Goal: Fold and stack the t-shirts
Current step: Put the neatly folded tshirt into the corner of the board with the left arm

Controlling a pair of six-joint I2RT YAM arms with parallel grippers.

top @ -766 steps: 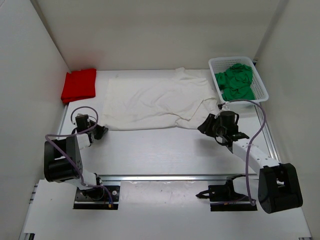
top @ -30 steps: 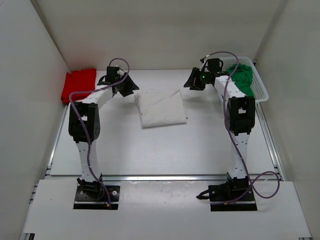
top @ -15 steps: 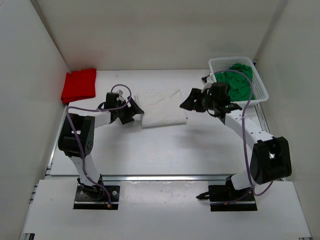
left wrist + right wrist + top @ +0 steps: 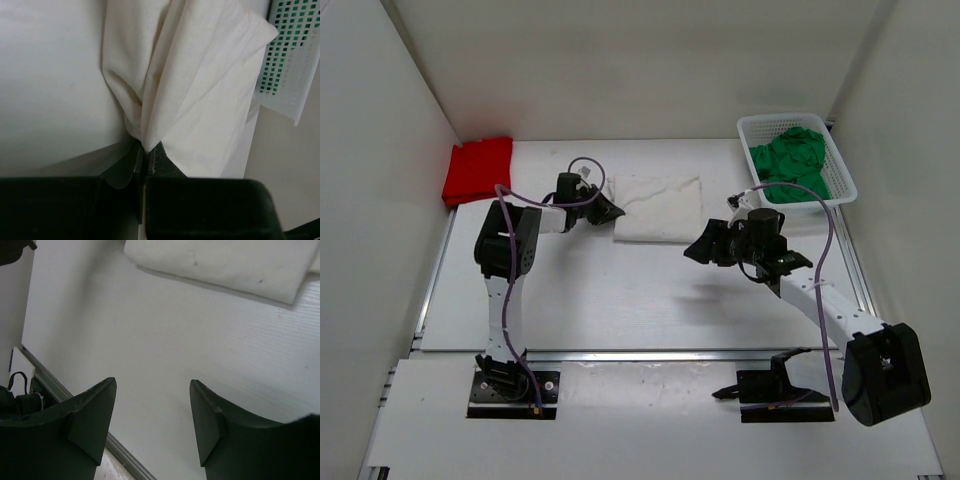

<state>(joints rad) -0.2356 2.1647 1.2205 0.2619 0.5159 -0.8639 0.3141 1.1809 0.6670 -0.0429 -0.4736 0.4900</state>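
At the far middle of the counter (image 4: 620, 290): the white t-shirt (image 4: 660, 210), folded into a compact rectangle. Pinched at its left edge by the left hand (image 4: 608, 209), jaws closed almost fully on a bunch of the cloth, as shown clearly by the left wrist view. Right hand (image 4: 703, 245) spread wide and holding nothing, hanging over bare counter just near-right of the white shirt, apart from it. In the far left corner: the red t-shirt (image 4: 478, 170), neatly folded and lying flat. At the far right: the green t-shirt (image 4: 788, 165), crumpled inside the white mesh basket (image 4: 847, 187), not yet folded.

Most probably the step of repositioning the folded white shirt on the counter. Next, to swing it toward the back of the counter, turning it, and let go there. Calls for a slow, gentle pull; with a grip at one edge only, some risk of opening the folds. After that, to take the green shirt out of the basket.
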